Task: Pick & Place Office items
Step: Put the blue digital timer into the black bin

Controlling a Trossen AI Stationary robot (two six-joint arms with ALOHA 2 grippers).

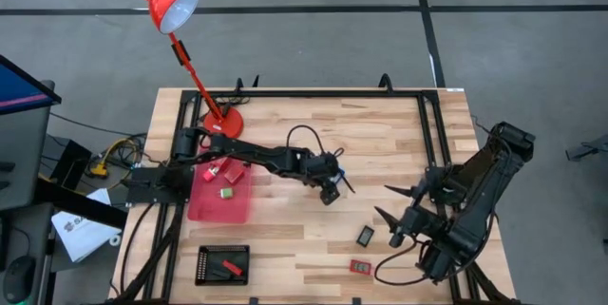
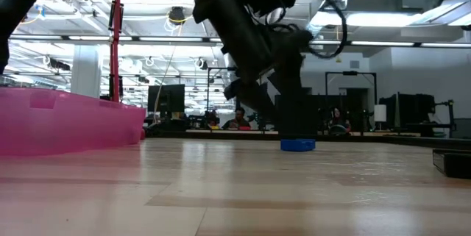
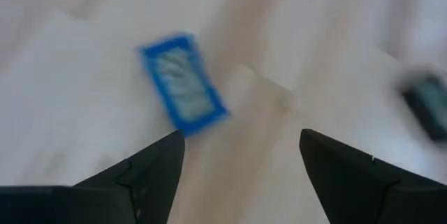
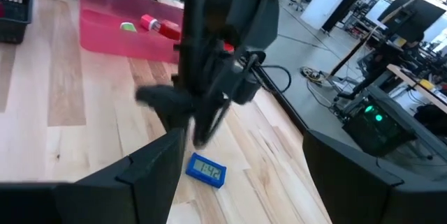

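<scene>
Fingers of the left gripper (image 3: pixel 241 175) are wide apart and hold nothing, hanging over the blue item (image 3: pixel 183 84). It lies flat on the table (image 1: pixel 380 153), just ahead, turned slantwise.

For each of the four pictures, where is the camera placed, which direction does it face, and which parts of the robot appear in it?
High view: above the table, facing down; shows both arms, the left gripper and the right gripper.
Low view: at tabletop height, facing the room; the left arm hangs over the blue item.
Left wrist view: faces down past its own open fingers at that blue item.
Right wrist view: faces across the table at the left arm, blue item and pink tray.
Three views share the blue item.
</scene>
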